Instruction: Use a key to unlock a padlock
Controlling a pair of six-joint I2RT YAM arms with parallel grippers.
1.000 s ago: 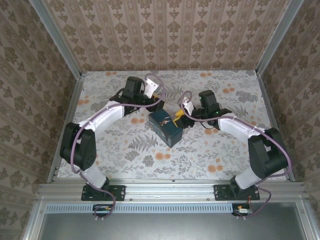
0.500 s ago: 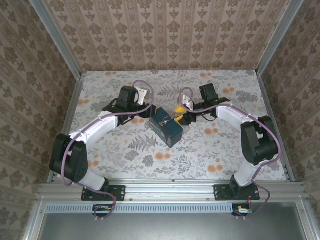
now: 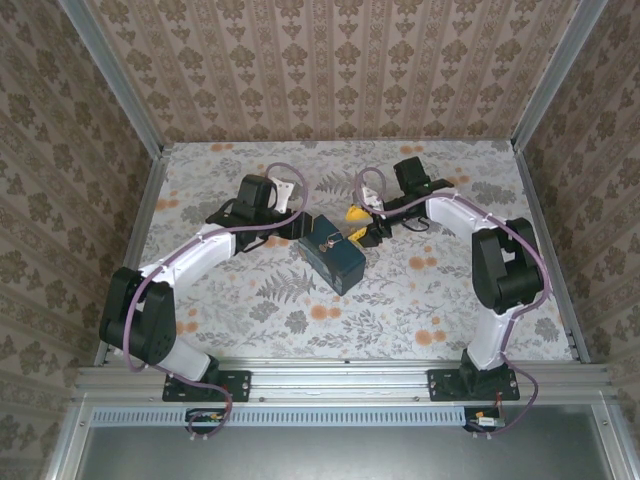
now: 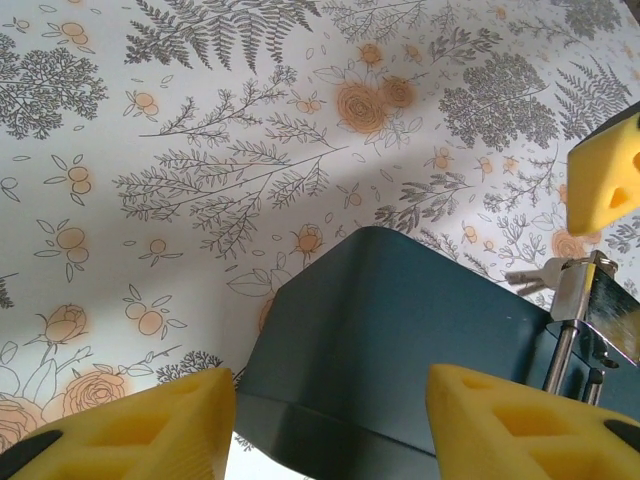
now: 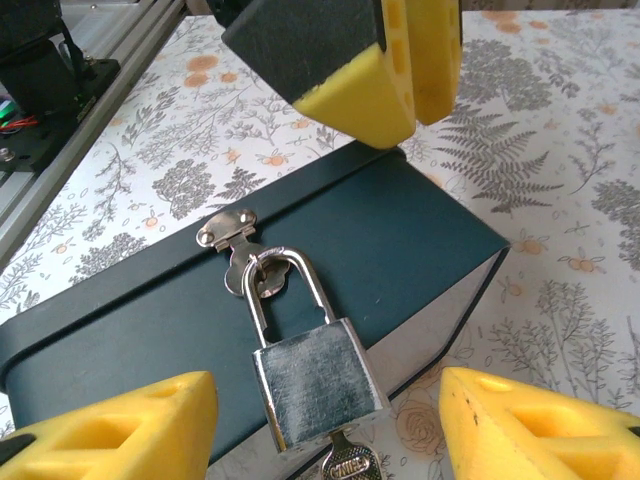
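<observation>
**A:** Where does the padlock (image 5: 315, 385) sit?

**B:** It hangs by its shackle from the little hasp (image 5: 228, 232) on the blue box (image 5: 400, 230). The box lies about mid-bench, slightly toward the far edge. The key (image 5: 345, 468) is in the keyhole at the lock's lower end, and just its head shows.

**A:** And the pincers?

**B:** The right pincer (image 3: 356, 223) has its pads apart, one on each side of the lock, touching neither lock nor key. The left pincer (image 4: 330, 390) is apart too and straddles the box's far-left end. I cannot tell whether its pads press on the box.

**A:** So what could go wrong?

**B:** The lock dangles loose, so a nudge from one pad would likely swing it aside. The key head is thin and small. If the pads close on the lock body instead, the twist turns the whole lock and not the key. A slanted grip might drag the key out. If the left pincer isn't really holding the box, it may slide across the bench (image 3: 420, 300).
</observation>
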